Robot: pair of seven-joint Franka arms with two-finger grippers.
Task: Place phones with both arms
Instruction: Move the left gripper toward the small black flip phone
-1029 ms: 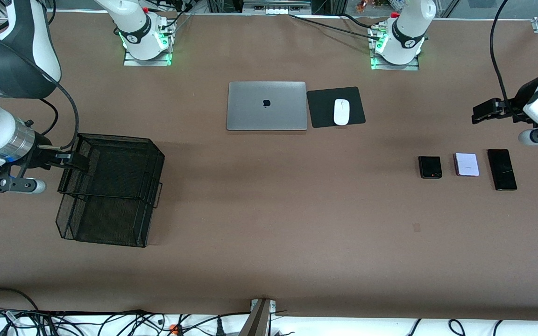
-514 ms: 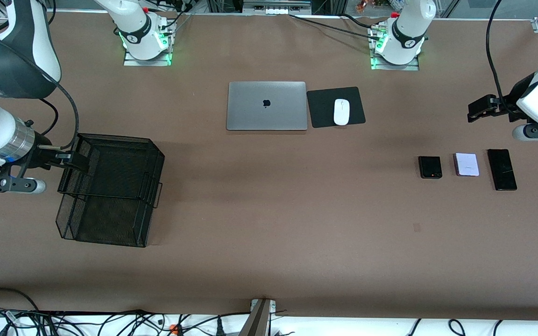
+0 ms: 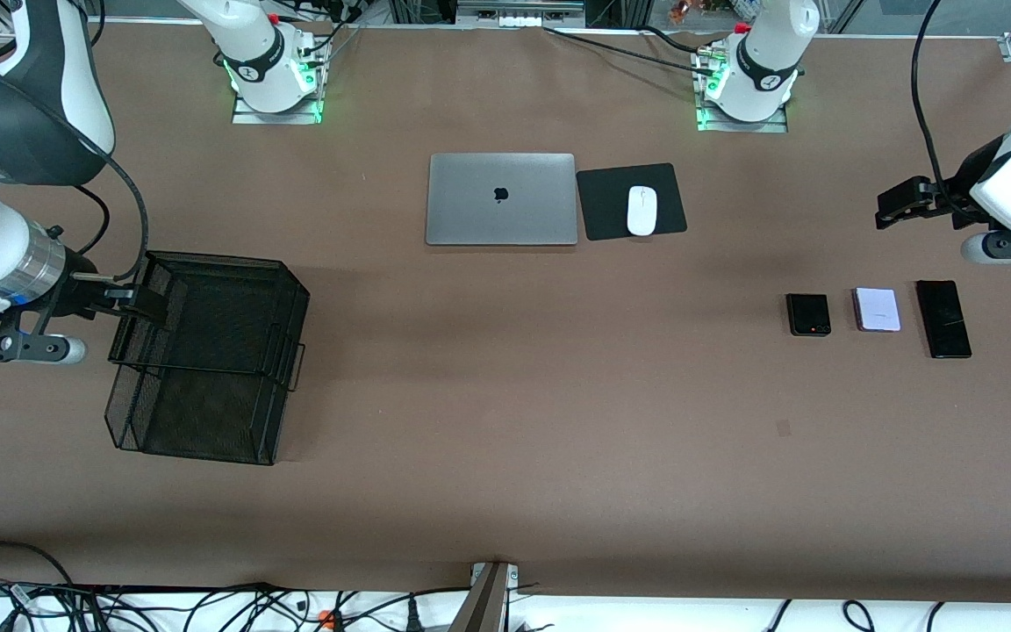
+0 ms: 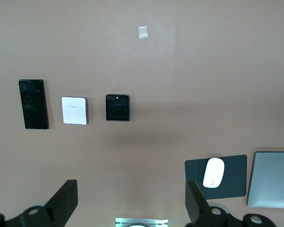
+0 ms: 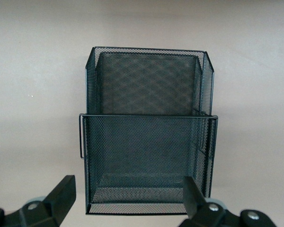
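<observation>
1. You can read an apple logo on the lid of the closed silver laptop; the print on the pale phone is too small to make out.
2. Your left tool hangs over bare worktop at the left arm's end, fingers spread wide and holding nothing. In the left wrist view only its two dark fingertips show.
3. The three phones lie in a row on the worktop near that tool: the long black phone closest to it, the pale phone in the middle, and the small black phone at the row's end toward the table's middle.
4. Your right tool sits at the black mesh basket, fingers wide apart, gripping nothing. The basket's two compartments look empty.
5. A white mouse rests on a black pad beside the laptop.
</observation>
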